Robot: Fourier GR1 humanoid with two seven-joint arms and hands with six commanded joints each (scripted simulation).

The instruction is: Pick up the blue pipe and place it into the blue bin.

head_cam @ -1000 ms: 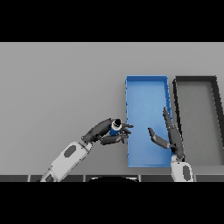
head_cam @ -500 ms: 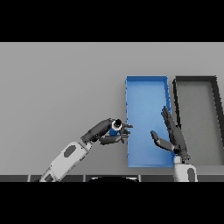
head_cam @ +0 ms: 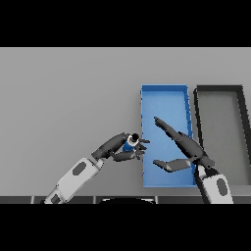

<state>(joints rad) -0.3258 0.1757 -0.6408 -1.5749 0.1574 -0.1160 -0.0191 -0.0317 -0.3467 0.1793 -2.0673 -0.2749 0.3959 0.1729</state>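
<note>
A plain grey table [head_cam: 63, 98] fills nearly the whole frame, its surface smooth, matte and unmarked from the left edge across to the right. The light is soft and even, with only faint shading and no hard shadows. At the right of the frame a dark grey, almost black bin [head_cam: 197, 128] sits on the table, its long side running toward the top.

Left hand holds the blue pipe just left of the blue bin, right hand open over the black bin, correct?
Not quite. In the head view the right hand is open over the blue bin, not the black bin. The left hand does hold the blue pipe just left of it.
</note>
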